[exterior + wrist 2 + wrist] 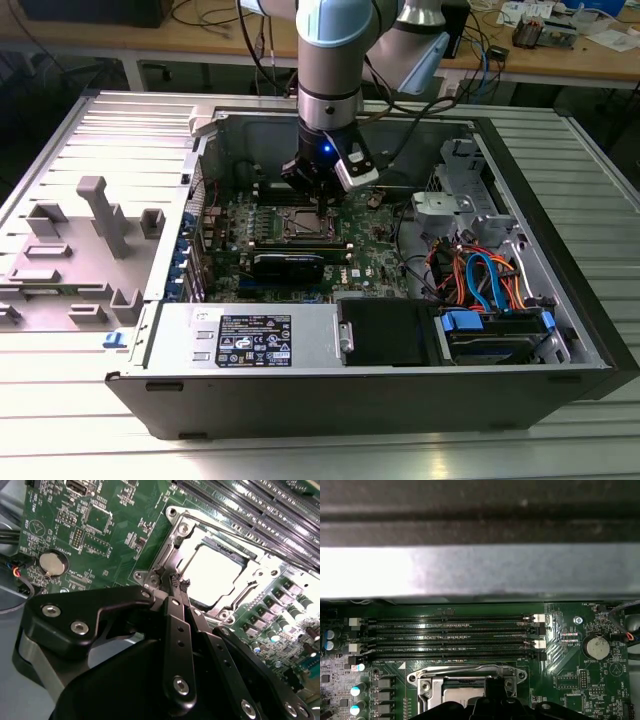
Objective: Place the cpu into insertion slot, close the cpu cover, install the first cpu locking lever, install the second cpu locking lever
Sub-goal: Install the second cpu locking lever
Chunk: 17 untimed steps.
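Note:
Inside the open computer case, the insertion slot (pixel 303 226) sits in the middle of the green motherboard. The cpu (pixel 217 572) lies in it, its silver top bright in the second wrist view and partly seen in the first wrist view (pixel 462 696). The cpu cover (pixel 260 577), a silver frame, lies flat around the cpu, and its edge (pixel 470 672) shows below the memory slots. My gripper (pixel 322 205) points down at the socket. Its fingers are shut together, with the gripper (pixel 176 582) at the socket's rim by a corner. I cannot tell whether a thin lever is caught between them.
Long black memory slots (pixel 450 640) flank the socket. A coin battery (pixel 52 564) sits on the board beside it. A long black card (pixel 288 264) lies just in front of the socket. The power supply (pixel 250 338), coloured cables (pixel 480 270) and the case walls (pixel 470 575) hem in the space.

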Each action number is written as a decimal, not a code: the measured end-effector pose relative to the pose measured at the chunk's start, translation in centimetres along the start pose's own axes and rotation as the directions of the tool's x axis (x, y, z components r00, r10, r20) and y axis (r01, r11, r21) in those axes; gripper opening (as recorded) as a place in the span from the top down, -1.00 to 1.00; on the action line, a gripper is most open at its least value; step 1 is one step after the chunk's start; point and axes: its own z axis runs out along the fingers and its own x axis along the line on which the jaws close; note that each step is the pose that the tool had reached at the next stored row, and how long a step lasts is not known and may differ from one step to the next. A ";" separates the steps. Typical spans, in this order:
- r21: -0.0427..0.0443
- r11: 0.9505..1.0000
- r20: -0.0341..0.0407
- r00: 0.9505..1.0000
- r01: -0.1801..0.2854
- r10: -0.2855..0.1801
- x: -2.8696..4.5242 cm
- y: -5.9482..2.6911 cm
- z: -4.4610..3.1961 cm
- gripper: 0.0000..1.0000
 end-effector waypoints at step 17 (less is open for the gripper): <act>0.000 1.000 -0.007 1.000 0.000 0.000 -0.04 -0.82 -0.61 0.79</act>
